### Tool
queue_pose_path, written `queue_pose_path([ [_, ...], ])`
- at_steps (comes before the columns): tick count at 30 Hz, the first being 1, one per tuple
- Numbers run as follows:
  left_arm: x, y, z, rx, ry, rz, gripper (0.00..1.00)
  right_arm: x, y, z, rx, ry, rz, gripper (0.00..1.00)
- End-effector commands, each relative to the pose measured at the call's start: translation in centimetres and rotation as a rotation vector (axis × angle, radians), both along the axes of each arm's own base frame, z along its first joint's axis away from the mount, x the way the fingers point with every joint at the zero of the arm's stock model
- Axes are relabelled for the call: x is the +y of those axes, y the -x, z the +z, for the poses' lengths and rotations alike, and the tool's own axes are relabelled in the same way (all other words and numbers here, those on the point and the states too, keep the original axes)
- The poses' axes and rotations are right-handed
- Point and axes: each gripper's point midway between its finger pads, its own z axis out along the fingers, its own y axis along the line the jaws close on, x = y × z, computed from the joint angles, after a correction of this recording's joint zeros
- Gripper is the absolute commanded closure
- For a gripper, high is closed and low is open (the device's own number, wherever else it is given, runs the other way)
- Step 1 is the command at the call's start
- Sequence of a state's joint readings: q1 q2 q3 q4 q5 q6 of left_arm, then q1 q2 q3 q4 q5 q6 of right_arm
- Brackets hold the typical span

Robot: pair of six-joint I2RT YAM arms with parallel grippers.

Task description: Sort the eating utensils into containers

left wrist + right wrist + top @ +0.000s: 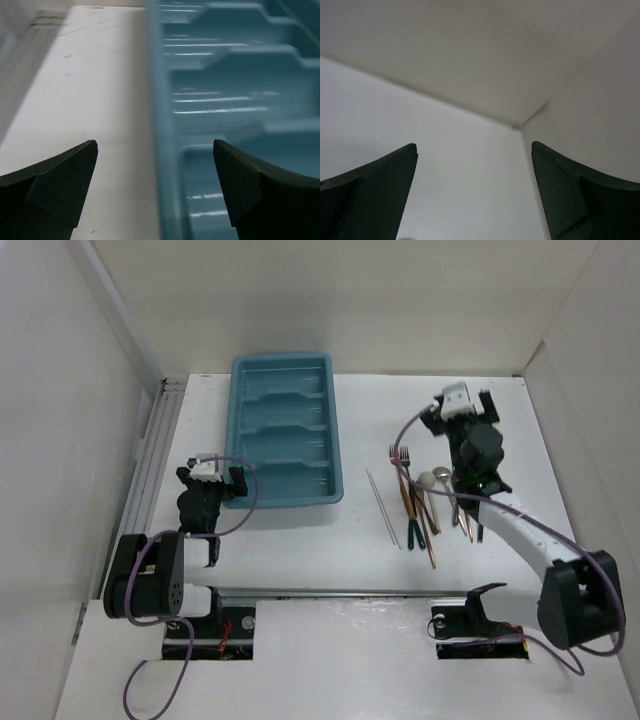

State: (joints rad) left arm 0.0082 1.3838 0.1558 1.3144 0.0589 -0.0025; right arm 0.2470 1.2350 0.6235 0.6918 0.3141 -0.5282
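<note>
Glossy moulded plastic tray [285, 430]; shiny metal chopsticks [382, 506]; matt white table [400, 400].

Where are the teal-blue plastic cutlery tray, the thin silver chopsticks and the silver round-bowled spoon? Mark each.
teal-blue plastic cutlery tray [283, 430]: top external view, centre of its inside.
thin silver chopsticks [382, 507]: top external view, mid-length.
silver round-bowled spoon [427, 479]: top external view, its bowl.

Lab robot cell: white table [300, 550] boxed by white panels [60, 390] on far, left, right edges, aluminium rail [150, 460] along left edge.
</note>
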Motion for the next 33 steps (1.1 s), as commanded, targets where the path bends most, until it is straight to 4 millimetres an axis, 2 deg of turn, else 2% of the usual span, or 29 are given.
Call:
queue_pose_path([
  [1, -4.9, 1.0, 7.4, -0.270, -0.115, -0.312, 0.00, 1.8, 1.1, 12.6, -0.071, 0.345, 0.017, 0.00],
  [2, -5.5, 0.9, 8.1, -0.254, -0.254, -0.378, 0.00, 2.4, 1.8, 17.6, -0.110, 0.410, -0.036, 0.00],
  [3, -7.4, 1.2, 12.7, -0.254, -0.389, -0.477, 0.00, 1.8, 1.4, 18.7, -0.081, 0.481, -0.130, 0.00],
  [4, -8.7, 1.7, 15.5, -0.308, -0.484, -0.521, 0.00, 0.3, 1.5, 20.4, -0.054, 0.574, -0.241, 0.00],
  [5, -8.1, 1.6, 18.4, -0.355, -0.540, -0.452, 0.00, -2.9, 3.4, 23.9, -0.039, 0.489, -0.456, 0.00],
  [6, -7.4, 1.6, 21.2, -0.403, -0.561, -0.380, 0.00, -3.4, 2.5, 23.5, -0.003, 0.433, -0.547, 0.00],
  [7, -7.1, 1.6, 25.4, -0.463, -0.528, -0.312, 0.00, -4.7, 2.9, 23.8, -0.025, 0.267, -0.643, 0.00],
  [8, -4.6, 0.5, 26.8, -0.419, -0.451, -0.151, 0.00, -5.3, 3.5, 24.0, -0.010, 0.181, -0.714, 0.00],
  [9, -3.6, -0.2, 28.0, -0.384, -0.356, -0.077, 0.00, -4.8, 3.3, 23.6, 0.175, 0.299, -0.587, 0.00],
  [10, -3.2, -1.7, 29.0, -0.268, -0.277, -0.037, 0.00, -2.2, 0.5, 20.7, 0.240, 0.111, -0.381, 0.00],
  [11, -3.2, -2.4, 28.6, -0.181, -0.181, -0.025, 0.00, -0.8, -0.3, 19.0, 0.338, 0.021, -0.210, 0.05],
  [12, -4.4, -2.8, 27.9, -0.108, -0.171, -0.083, 0.00, -0.1, -0.6, 14.3, 0.506, -0.081, -0.046, 0.12],
  [13, -5.0, -2.8, 25.1, 0.026, -0.173, -0.127, 0.00, -0.3, -0.3, 11.2, 0.585, -0.145, -0.046, 0.13],
  [14, -6.1, -2.5, 25.2, 0.040, -0.150, -0.160, 0.00, -0.6, 0.2, 7.8, 0.653, -0.247, -0.102, 0.13],
  [15, -6.1, -1.9, 24.3, 0.069, -0.065, -0.141, 0.00, -0.6, 0.7, 3.9, 0.750, -0.292, -0.107, 0.13],
  [16, -6.7, -1.3, 23.5, 0.092, -0.028, -0.151, 0.00, -2.2, 2.6, -2.2, 0.910, -0.346, -0.162, 0.04],
  [17, -7.3, -0.4, 21.8, 0.141, 0.005, -0.170, 0.00, -1.9, 3.5, -5.0, 0.991, -0.431, -0.152, 0.01],
  [18, -7.3, -0.2, 20.8, 0.170, 0.001, -0.170, 0.00, -3.0, 4.2, -6.9, 1.029, -0.444, -0.189, 0.00],
  [19, -7.3, 0.2, 20.3, 0.188, 0.016, -0.167, 0.01, -4.9, 5.6, -9.9, 1.092, -0.462, -0.270, 0.00],
  [21, -7.4, 0.5, 18.8, 0.232, 0.019, -0.161, 0.03, -6.9, 6.4, -11.9, 1.131, -0.452, -0.368, 0.16],
  [22, -7.1, 0.6, 19.1, 0.222, 0.018, -0.143, 0.04, -7.8, 6.5, -12.2, 1.131, -0.447, -0.404, 0.25],
  [23, -6.9, 0.7, 18.4, 0.235, 0.014, -0.132, 0.04, -8.9, 6.8, -12.5, 1.129, -0.464, -0.431, 0.40],
  [24, -6.7, 0.7, 18.4, 0.224, 0.014, -0.122, 0.04, -9.5, 7.2, -13.7, 1.161, -0.472, -0.455, 0.43],
  [27, -6.1, 0.9, 18.6, 0.198, 0.014, -0.095, 0.04, -11.8, 8.5, -15.5, 1.211, -0.483, -0.533, 0.45],
  [29, -5.4, 1.1, 18.4, 0.199, 0.013, -0.072, 0.04, -12.5, 9.1, -17.1, 1.263, -0.482, -0.553, 0.45],
  [31, -4.9, 1.1, 17.2, 0.223, 0.018, -0.050, 0.04, -12.0, 9.6, -18.9, 1.328, -0.485, -0.529, 0.45],
  [33, -4.6, 1.0, 17.5, 0.213, 0.025, -0.027, 0.04, -10.4, 10.3, -20.3, 1.382, -0.529, -0.455, 0.45],
])
